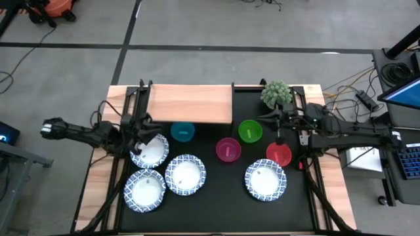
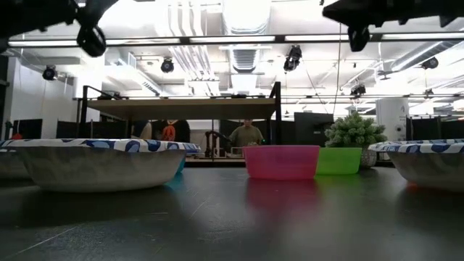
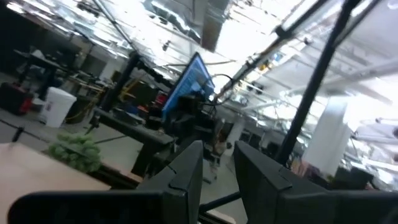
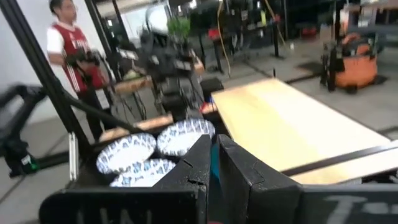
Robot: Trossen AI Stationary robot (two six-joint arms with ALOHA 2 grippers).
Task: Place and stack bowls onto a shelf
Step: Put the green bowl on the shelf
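We see the shelf (image 1: 191, 103) bare at the surface's far edge, all bowls below. Left gripper (image 1: 139, 128) narrowly parted, right gripper (image 1: 278, 134) closed, both empty; descending risks clipping a patterned bowl (image 1: 149, 150).

Four patterned bowls (image 1: 149, 150), four plain bowls (image 1: 183, 131) (small), one shelf (image 1: 191, 103).

My left arm covers part of the white bowl (image 1: 150, 151) beneath it; my right hides the red bowl's (image 1: 281, 155) upper edge.
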